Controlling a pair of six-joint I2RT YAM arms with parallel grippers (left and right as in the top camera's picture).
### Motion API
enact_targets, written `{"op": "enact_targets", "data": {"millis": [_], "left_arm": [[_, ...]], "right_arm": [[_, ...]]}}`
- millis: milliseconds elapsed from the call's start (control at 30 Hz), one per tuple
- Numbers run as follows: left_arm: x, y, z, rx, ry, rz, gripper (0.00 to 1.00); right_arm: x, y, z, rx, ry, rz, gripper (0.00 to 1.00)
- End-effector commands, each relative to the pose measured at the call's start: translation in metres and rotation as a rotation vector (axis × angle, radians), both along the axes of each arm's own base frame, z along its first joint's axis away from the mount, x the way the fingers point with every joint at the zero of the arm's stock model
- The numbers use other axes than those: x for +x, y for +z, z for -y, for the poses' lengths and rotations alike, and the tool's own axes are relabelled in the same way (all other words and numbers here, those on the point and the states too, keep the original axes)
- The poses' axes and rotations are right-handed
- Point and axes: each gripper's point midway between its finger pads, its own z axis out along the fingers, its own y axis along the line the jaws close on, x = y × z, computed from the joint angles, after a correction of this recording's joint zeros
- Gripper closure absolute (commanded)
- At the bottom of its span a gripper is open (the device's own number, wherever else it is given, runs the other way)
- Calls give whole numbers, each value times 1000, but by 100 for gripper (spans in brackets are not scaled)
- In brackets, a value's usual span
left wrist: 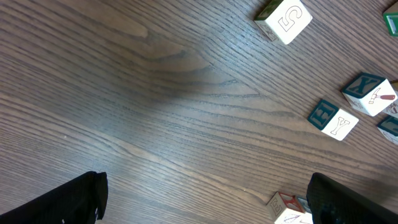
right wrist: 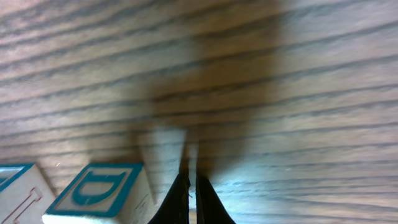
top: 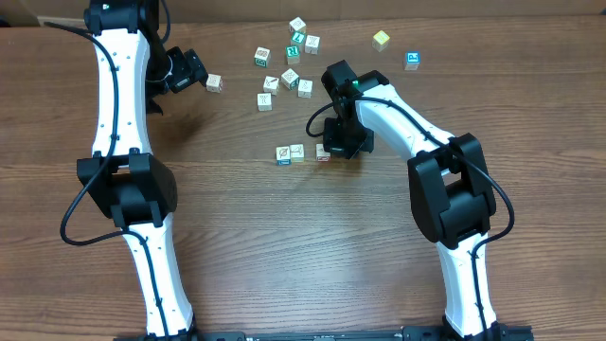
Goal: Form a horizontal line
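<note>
A short row of pale wooden cubes (top: 291, 152) lies at mid-table: two touch, and a red-marked cube (top: 323, 152) sits just right of them, partly under my right gripper (top: 341, 142). In the right wrist view the fingers (right wrist: 191, 186) are shut with nothing between them, tips low over the wood, right beside a cube with a blue D (right wrist: 99, 190). My left gripper (top: 196, 74) is at the back left, open, next to a loose cube (top: 214, 83). That cube shows near the top edge, right of centre, in the left wrist view (left wrist: 287, 209), with the jaws (left wrist: 205, 199) wide apart.
Several loose cubes lie in a cluster (top: 289, 66) at the back middle. A yellow-green cube (top: 381, 40) and a blue-marked cube (top: 412, 61) lie at the back right. The left wrist view shows more loose cubes (left wrist: 285, 18) (left wrist: 336, 121).
</note>
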Motion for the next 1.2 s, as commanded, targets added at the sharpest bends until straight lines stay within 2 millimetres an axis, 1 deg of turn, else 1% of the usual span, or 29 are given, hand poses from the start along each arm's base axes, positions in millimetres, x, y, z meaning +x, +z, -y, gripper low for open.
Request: {"op": "enact_targets", "data": {"millis": [0, 200, 367, 767, 1167], "left_arm": [[3, 11, 0, -4, -7, 33, 0], [3, 11, 0, -4, -7, 33, 1], [3, 11, 0, -4, -7, 33, 0], [3, 11, 0, -4, -6, 33, 0], [3, 11, 0, -4, -7, 33, 0]], "right_arm": [[-7, 6, -13, 74, 7, -25, 96], [-7, 8, -22, 124, 10, -28, 96], [-7, 8, -22, 125, 10, -28, 96], [-2, 9, -36, 143, 37, 13, 96], [-2, 9, -39, 145, 46, 18, 96]]}}
